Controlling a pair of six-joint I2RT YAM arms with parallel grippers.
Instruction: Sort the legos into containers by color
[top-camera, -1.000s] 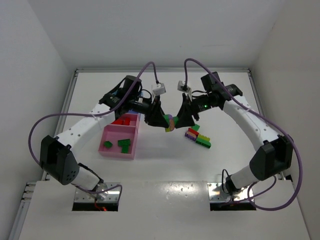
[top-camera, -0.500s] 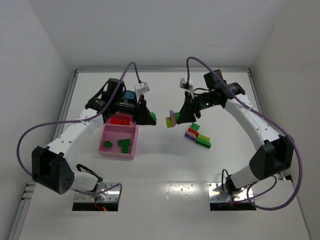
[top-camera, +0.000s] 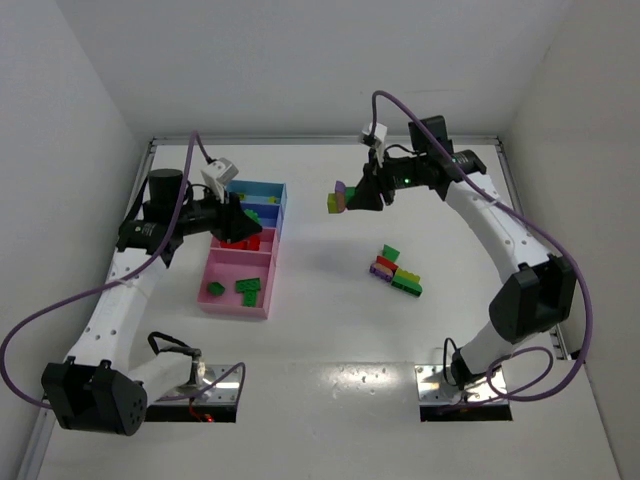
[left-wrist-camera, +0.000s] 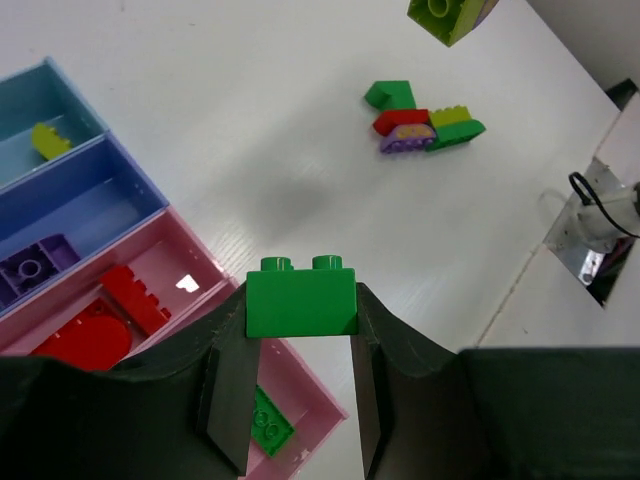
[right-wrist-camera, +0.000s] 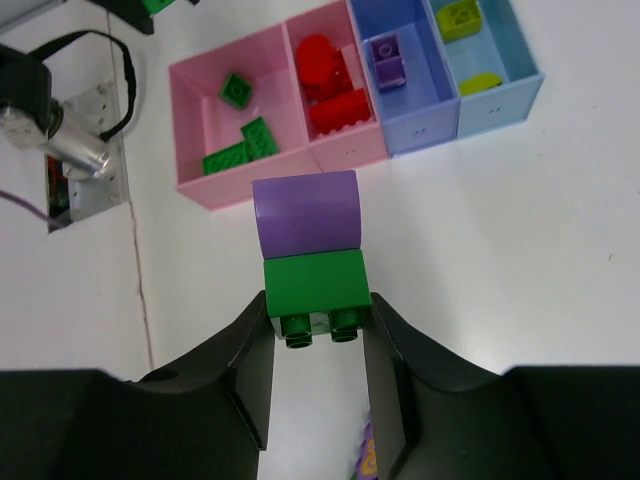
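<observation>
Both hands have drawn apart from their meeting point at mid-desk. The left hand (top-camera: 241, 222) has swung back to its own side and now hangs over the tray (top-camera: 236, 311). The right hand (top-camera: 358, 194) has risen and moved toward the far edge of the desk (top-camera: 330, 330).

Left hand: the fingers pinch a green brick (left-wrist-camera: 300, 303) by its two end faces, with the studs pointing away from the palm. The brick is in the air, clear of the tray. In the wrist view, red pieces (left-wrist-camera: 120, 300) lie in a pink compartment to the left of the fingers. Green pieces (left-wrist-camera: 268, 425) lie in the next pink compartment, between the fingers.

Right hand: the fingers pinch the green part of a purple-and-green stack (right-wrist-camera: 310, 250); the purple part projects beyond the fingertips. The stack is held clear of the desk.

A pile (top-camera: 396, 271) of loose bricks rests on the desk, well apart from the right hand, on the side toward the arm bases.
</observation>
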